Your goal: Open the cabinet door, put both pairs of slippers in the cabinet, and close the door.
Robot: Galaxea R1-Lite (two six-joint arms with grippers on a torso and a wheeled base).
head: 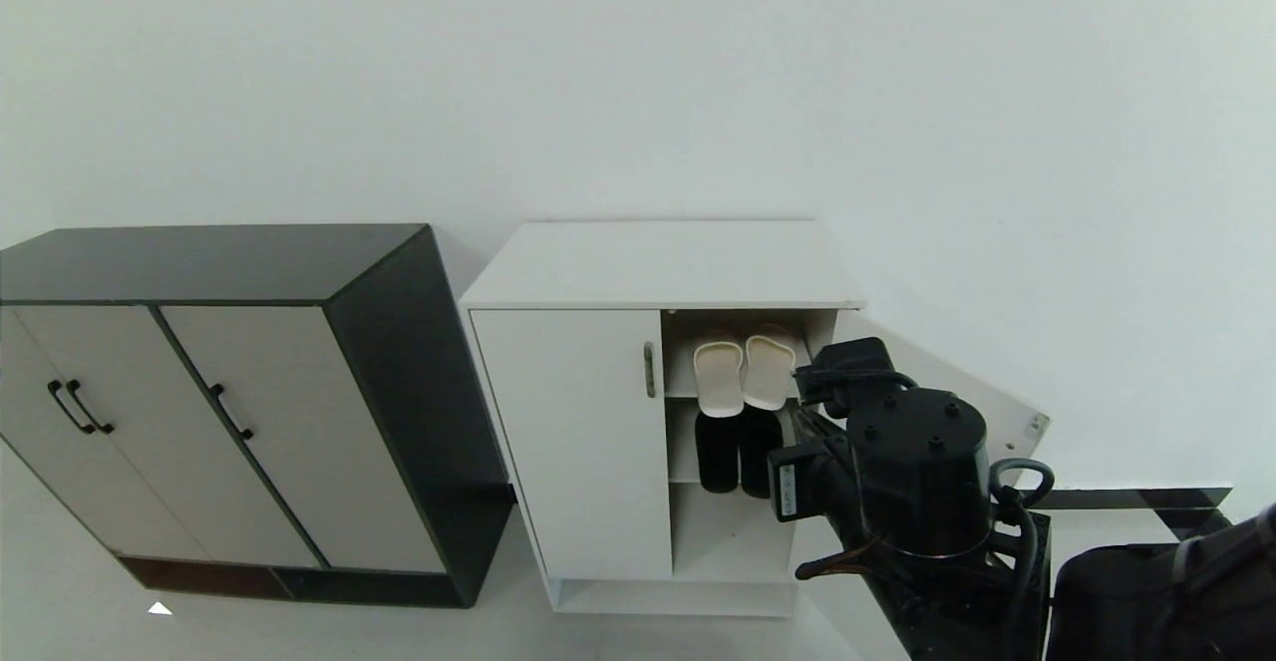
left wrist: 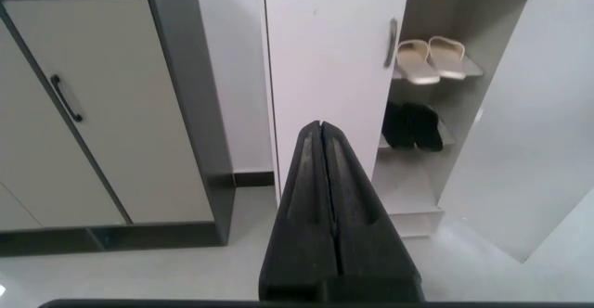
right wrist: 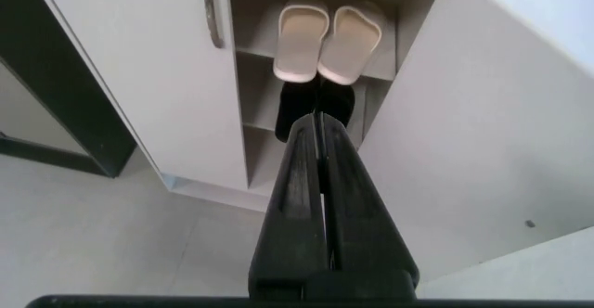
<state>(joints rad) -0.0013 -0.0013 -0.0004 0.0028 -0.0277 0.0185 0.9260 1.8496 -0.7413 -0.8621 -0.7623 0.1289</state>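
Now: white two-door wooden cabinet, right door swung wide, left door closed. Inside, cream foam slippers sit paired on the top shelf, black slippers on the shelf just below. Right gripper clenched on nothing, before the open bay; its arm masks the bay's right edge. Left gripper pressed closed, empty. Dark cabinet with beige doors stands just left.

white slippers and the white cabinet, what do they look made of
white slippers: probably moulded foam or soft rubber, matt; thick one-piece soles with smooth rounded edges. white cabinet: likely laminated board, smooth matt; flat thin panels with crisp square edges, and a metal-looking handle.
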